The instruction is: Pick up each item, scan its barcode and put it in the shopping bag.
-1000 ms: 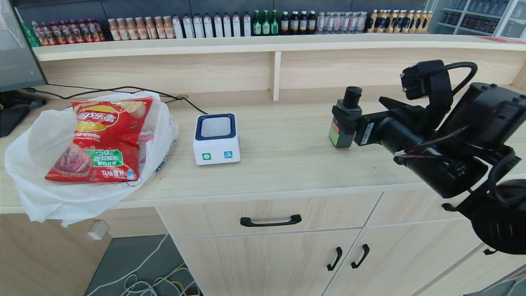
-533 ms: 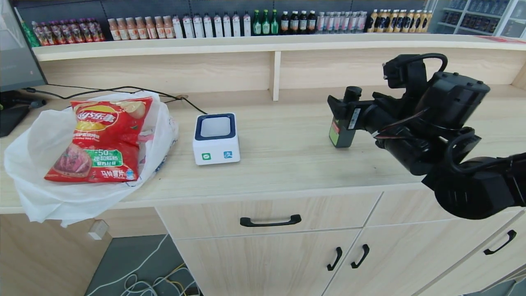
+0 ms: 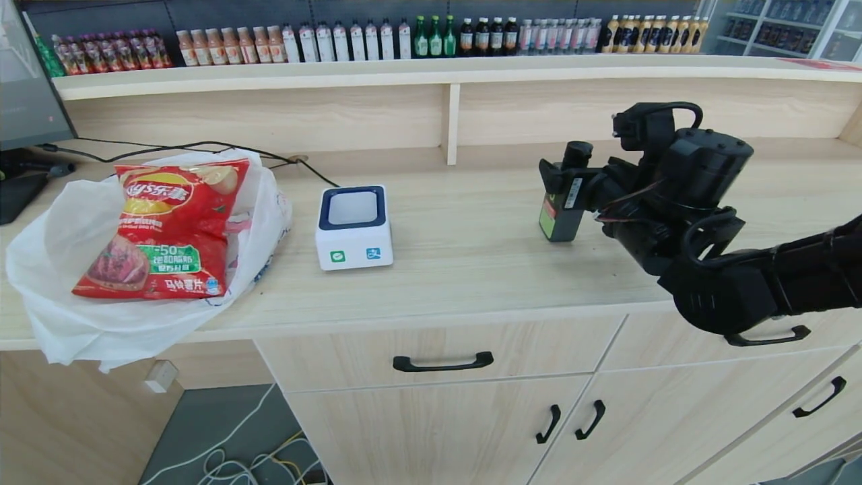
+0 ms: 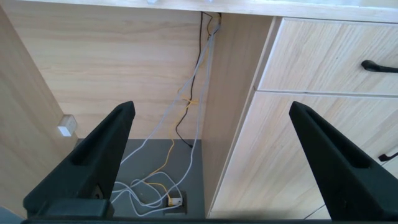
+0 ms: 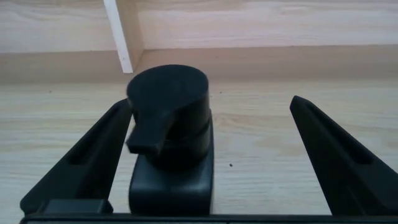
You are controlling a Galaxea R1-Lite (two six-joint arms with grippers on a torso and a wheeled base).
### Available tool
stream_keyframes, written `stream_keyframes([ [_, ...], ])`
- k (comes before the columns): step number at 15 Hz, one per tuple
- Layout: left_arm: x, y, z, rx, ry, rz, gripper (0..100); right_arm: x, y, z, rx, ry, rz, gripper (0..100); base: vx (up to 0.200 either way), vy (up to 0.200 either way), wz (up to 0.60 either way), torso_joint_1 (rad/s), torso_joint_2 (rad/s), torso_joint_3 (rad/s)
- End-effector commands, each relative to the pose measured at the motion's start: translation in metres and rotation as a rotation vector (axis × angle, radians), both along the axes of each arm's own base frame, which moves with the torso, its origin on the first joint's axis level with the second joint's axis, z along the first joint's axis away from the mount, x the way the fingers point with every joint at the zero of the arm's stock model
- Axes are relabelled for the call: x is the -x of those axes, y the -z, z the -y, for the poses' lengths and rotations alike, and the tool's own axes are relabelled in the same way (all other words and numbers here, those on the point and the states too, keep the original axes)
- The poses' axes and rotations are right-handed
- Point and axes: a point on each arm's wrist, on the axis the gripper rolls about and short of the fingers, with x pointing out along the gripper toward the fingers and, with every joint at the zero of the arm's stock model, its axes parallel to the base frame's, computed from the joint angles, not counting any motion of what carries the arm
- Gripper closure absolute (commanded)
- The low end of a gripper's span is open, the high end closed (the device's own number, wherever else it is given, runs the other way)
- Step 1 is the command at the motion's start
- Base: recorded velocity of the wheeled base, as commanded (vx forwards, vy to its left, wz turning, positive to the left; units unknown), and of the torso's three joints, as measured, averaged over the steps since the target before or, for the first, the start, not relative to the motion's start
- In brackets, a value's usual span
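Head view: bare surface (image 3: 465, 249) is stretching from scanner (image 3: 355, 227) to upright black-capped, green-labelled bottle (image 3: 555, 217); right jaws are gaping around it, left jaws gaping too.

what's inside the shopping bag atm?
A red chip packet lies face up in the open mouth of the white shopping bag. Anything under the packet or deeper in the bag is covered, so I can't tell.
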Motion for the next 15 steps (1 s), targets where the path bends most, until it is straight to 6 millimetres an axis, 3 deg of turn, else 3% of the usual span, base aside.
stream_keyframes([
  [1, 0.0, 0.0, 0.0, 0.0, 0.001, 0.0, 0, -0.005, 0.006, -0.002, 0.005, 0.002, -0.012, 0, 0.0, 0.0, 0.0, 0.0, 0.0, 0.0],
  [15, 0.0, 0.0, 0.0, 0.0, -0.001, 0.0, 0, -0.017, 0.028, 0.0, 0.004, 0.014, -0.064, 0, 0.0, 0.0, 0.0, 0.0, 0.0, 0.0],
])
